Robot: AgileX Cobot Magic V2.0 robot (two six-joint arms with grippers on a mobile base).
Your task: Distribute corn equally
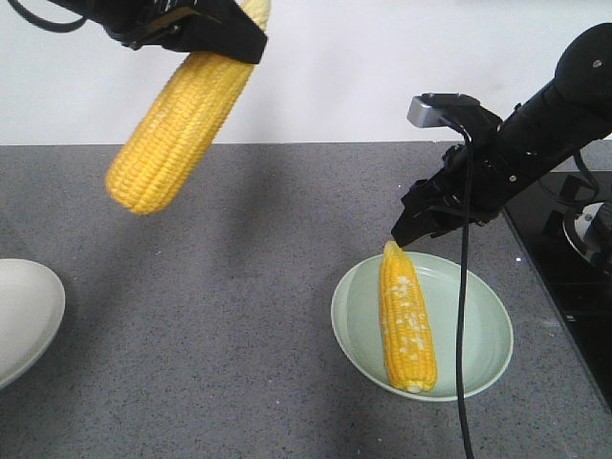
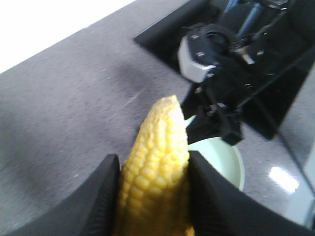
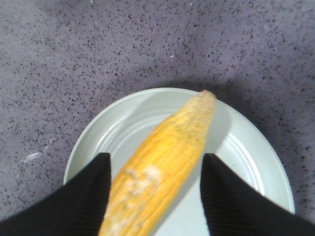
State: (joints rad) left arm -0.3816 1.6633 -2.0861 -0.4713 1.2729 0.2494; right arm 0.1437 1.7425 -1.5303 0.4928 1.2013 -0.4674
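Observation:
My left gripper (image 1: 222, 40) hangs high over the counter's left half, shut on the thin end of a yellow corn cob (image 1: 177, 124) that slopes down to the left. In the left wrist view that cob (image 2: 158, 147) is wedged between the two black fingers (image 2: 101, 196). A second corn cob (image 1: 407, 320) lies lengthwise on a pale green plate (image 1: 490, 330) at the right. My right gripper (image 1: 409, 232) hovers open just above that cob's pointed tip. In the right wrist view its fingers (image 3: 88, 196) stand either side of the cob (image 3: 167, 147), with plate (image 3: 246, 147) showing between.
Part of a white plate (image 1: 24, 316) shows at the left edge. A glossy black cooktop (image 1: 564, 277) borders the grey speckled counter (image 1: 239, 316) on the right. A black cable (image 1: 462, 363) from the right arm drapes across the green plate.

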